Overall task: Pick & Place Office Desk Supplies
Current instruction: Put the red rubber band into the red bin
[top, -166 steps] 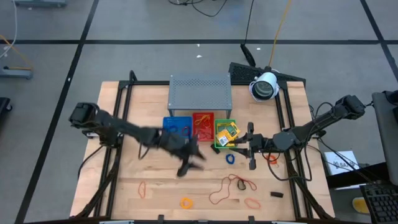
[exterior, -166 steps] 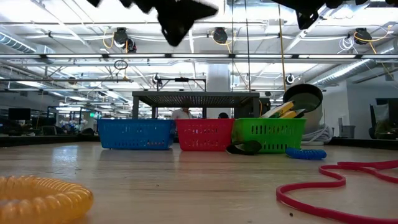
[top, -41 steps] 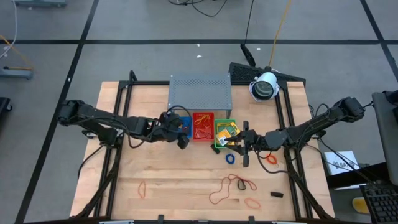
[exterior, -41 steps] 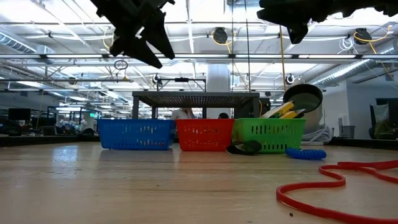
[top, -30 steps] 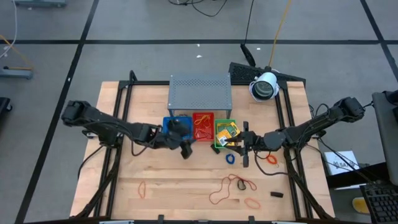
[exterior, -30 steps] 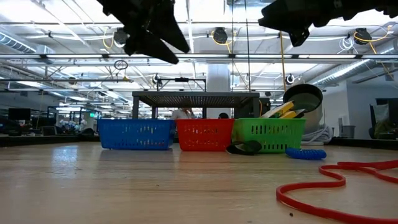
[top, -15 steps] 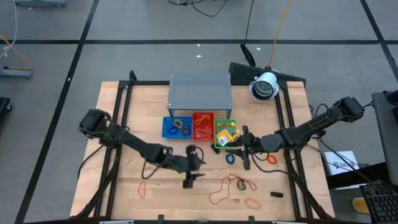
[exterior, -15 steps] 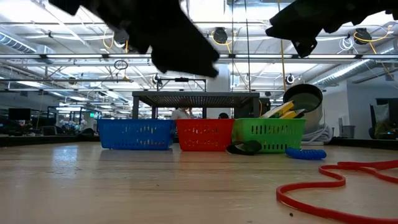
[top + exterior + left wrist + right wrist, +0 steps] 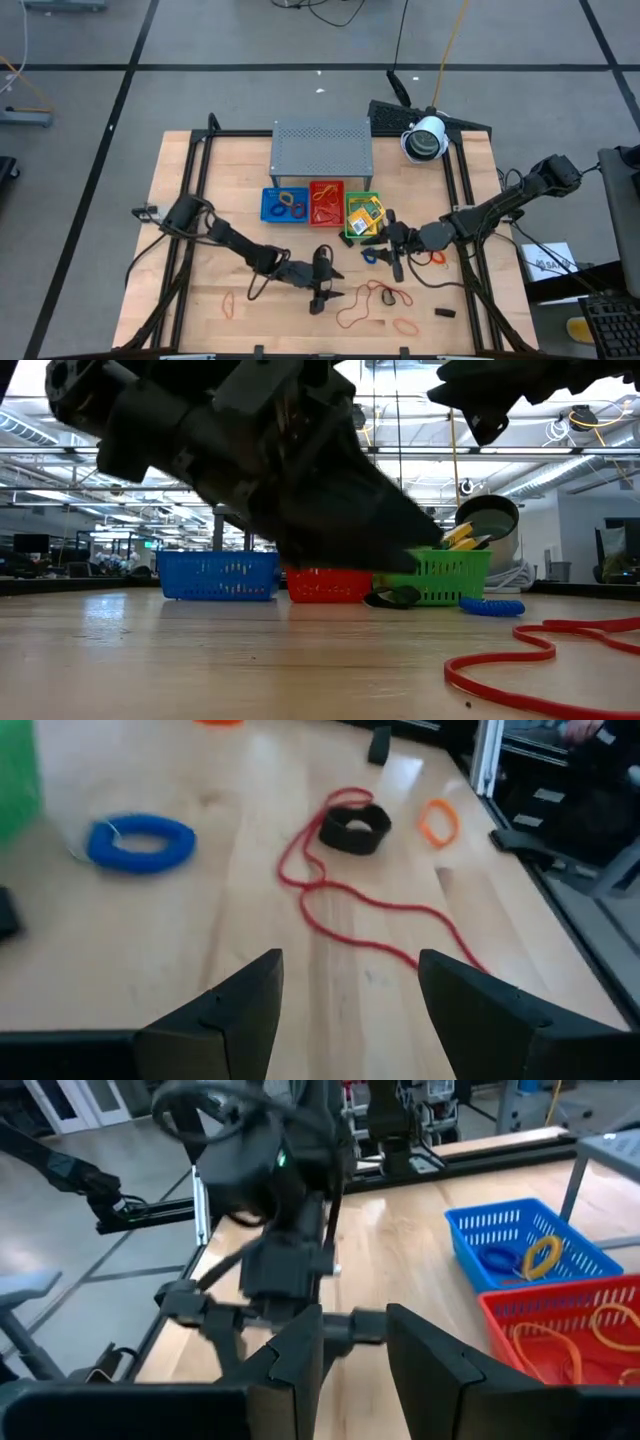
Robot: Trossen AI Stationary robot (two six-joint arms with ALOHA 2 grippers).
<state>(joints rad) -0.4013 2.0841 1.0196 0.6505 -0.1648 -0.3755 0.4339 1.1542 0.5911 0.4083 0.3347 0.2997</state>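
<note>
I find the left gripper (image 9: 320, 297) low over the table, jaws wide and empty, just beside the red rubber band (image 9: 340, 890). The right gripper (image 9: 393, 262), jaws partly apart, holds nothing near the blue ring (image 9: 369, 256)

My overhead feed is evenly bright, shadows on the desk (image 9: 210, 300) faint and soft. From desk height, ceiling lamps (image 9: 352, 416) glare hard and the left arm (image 9: 250, 470) looms near the lens as a dark, smeared silhouette. The left wrist feed is soft all over; the near red band (image 9: 540, 660) blurs too.
</note>
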